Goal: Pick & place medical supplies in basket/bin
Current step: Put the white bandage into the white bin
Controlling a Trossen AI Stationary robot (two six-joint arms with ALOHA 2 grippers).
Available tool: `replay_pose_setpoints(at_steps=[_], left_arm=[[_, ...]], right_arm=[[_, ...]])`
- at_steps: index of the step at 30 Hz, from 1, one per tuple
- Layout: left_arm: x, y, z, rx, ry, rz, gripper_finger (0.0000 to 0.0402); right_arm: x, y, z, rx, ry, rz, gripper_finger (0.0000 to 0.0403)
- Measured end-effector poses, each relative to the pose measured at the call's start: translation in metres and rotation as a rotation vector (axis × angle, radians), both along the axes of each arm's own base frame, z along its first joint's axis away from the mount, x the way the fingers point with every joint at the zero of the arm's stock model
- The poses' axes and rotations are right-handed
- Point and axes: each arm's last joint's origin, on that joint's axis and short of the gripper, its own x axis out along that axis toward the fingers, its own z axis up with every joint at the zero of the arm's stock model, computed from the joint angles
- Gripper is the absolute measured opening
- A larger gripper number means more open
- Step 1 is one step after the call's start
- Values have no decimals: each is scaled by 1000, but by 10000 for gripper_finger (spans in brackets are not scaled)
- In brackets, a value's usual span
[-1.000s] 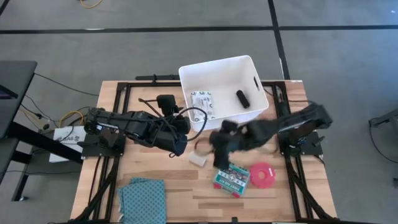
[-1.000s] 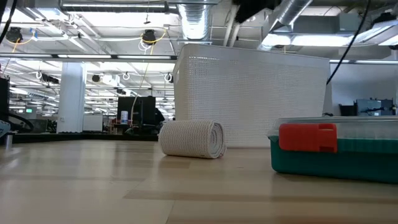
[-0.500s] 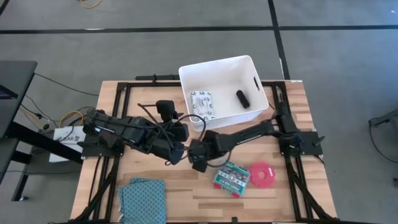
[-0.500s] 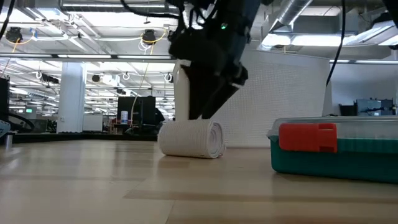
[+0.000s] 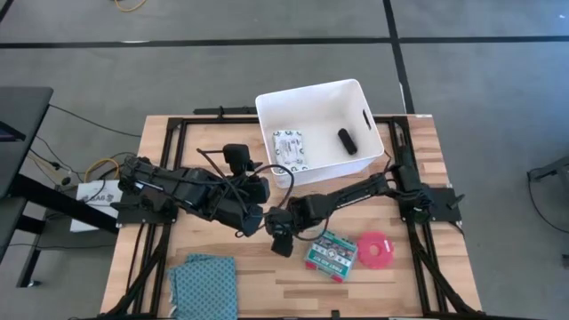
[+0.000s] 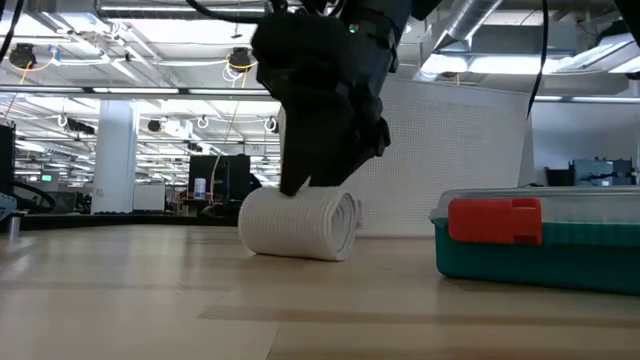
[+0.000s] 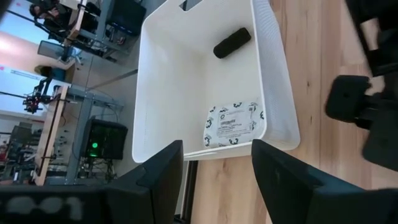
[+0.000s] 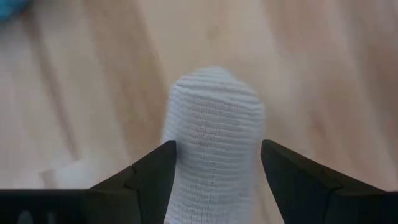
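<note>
**Roll bracketed by the right gripper, grasp not yet confirmed**

The right gripper (image 5: 281,233) was seen low over the table (image 5: 178,142), in front of the bin (image 5: 356,89), with the roll (image 6: 298,222) directly beneath it. In the right wrist view the roll (image 8: 214,134) was framed between the two fingers (image 8: 149,177), which were spread about as wide as the roll itself and set against its sides; whether pressure was being applied could not be told. From table height the roll was shown lying on its side on the wood, the dark gripper planted on top of it.

The roll was judged to be a light, soft woven bandage: easily squashed, not fragile, and rough enough that little slip was expected. Being round, it could be nudged into rolling by a finger touching off-centre. A hold across the middle of its curved body, with modest force, was judged best.

The left gripper (image 5: 256,213) was parked just beside the right one, its fingers (image 7: 155,180) held well apart around nothing, the bin filling its wrist view.

A packet (image 5: 289,147) and a black piece (image 5: 345,140) were already lying in the bin. The pack (image 5: 331,255) and the disc (image 5: 375,250) were left on the table near the right gripper, and a cloth (image 5: 203,283) lay at the front edge.
</note>
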Motion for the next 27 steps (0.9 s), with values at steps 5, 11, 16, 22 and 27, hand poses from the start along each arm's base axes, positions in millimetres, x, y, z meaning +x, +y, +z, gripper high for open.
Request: replay_pose_setpoints(at_steps=[5,11,16,22,27], left_arm=[[0,0,0,0,0,0,182],[0,0,0,0,0,0,182],[0,0,0,0,0,0,182],[0,0,0,0,0,0,182],[0,0,0,0,-1,1,182]], right_arm=[[0,15,-5,3,-16,33,230],[0,21,-11,-8,-16,44,220],[1,20,-17,-9,1,44,160],[-1,20,-7,32,-1,69,81],[-10,22,42,7,-28,149,69]])
